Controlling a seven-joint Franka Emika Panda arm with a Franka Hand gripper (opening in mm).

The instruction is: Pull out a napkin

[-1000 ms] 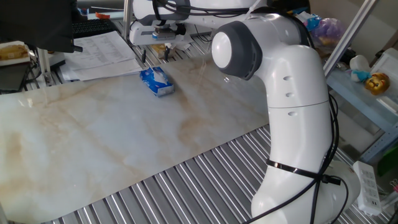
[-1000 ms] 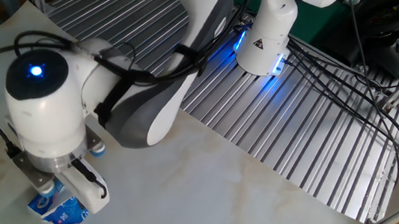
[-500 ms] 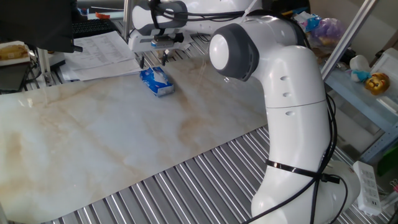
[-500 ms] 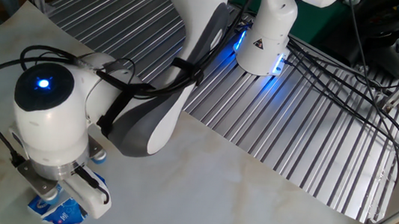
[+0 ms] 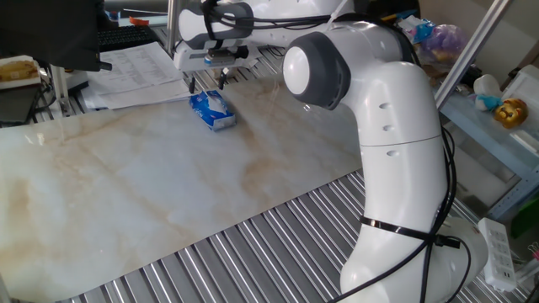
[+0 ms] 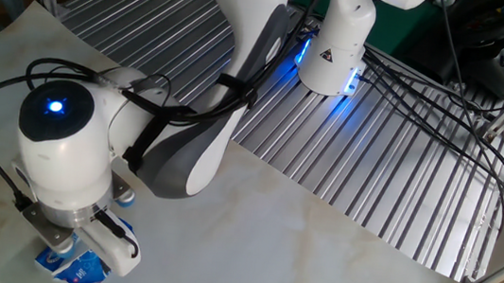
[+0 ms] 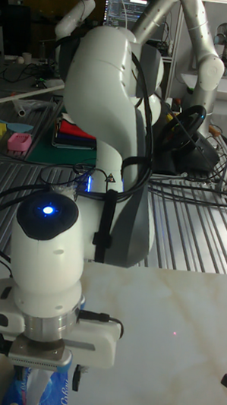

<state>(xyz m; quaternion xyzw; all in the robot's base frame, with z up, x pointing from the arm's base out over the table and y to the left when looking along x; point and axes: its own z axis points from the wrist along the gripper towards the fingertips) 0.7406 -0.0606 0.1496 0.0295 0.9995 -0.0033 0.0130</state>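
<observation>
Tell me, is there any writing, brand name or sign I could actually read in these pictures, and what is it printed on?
Blue tissue pack: white lettering, too blurred to read.
Printed paper sheets: rows of text, too small to read.
Robot base: a small triangular warning sign; nothing on it is legible.
Monitor in the background: bright lines on the screen, unreadable.
No word or number can be read with confidence.
</observation>
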